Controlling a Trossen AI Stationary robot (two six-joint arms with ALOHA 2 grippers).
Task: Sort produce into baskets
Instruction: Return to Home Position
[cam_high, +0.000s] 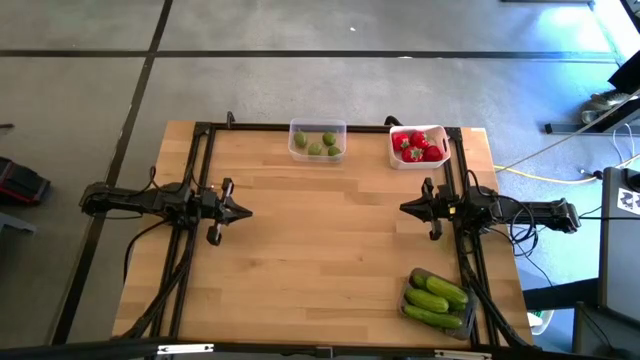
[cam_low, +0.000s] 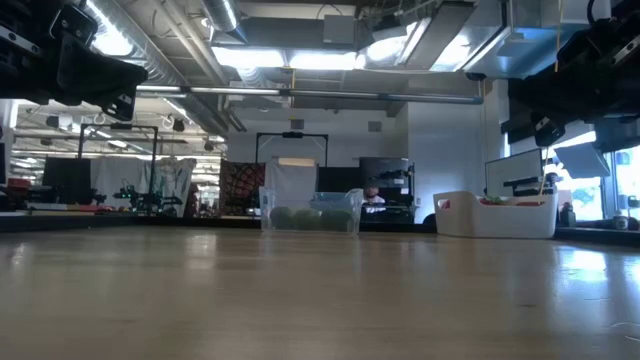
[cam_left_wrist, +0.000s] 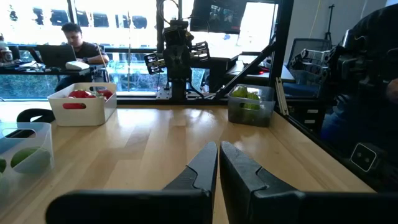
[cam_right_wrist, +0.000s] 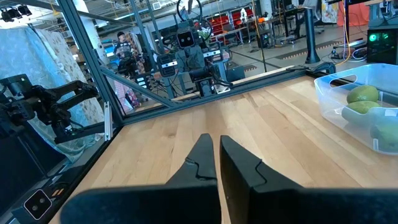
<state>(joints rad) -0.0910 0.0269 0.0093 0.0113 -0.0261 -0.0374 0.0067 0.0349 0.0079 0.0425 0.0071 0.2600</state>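
Several round olive-green fruits lie in the clear basket (cam_high: 317, 140) at the table's far edge, also seen in the low view (cam_low: 310, 212). The white basket (cam_high: 418, 146) to its right holds red pieces (cam_left_wrist: 81, 94). Bumpy green cucumbers (cam_high: 437, 298) lie in the dark grey basket (cam_left_wrist: 250, 106) at the near right corner. My left gripper (cam_high: 245, 211) hovers shut at the table's left, pointing level toward the right (cam_left_wrist: 219, 146). My right gripper (cam_high: 405, 208) hovers shut at the right, pointing left (cam_right_wrist: 216, 140). Neither touches anything.
Black frame rails (cam_high: 195, 180) run along the table's left, right and far sides. Bare wooden tabletop (cam_high: 320, 250) lies between the two grippers. A person (cam_left_wrist: 74, 37) sits at a desk beyond the table. Cables (cam_high: 560, 170) lie on the floor at the right.
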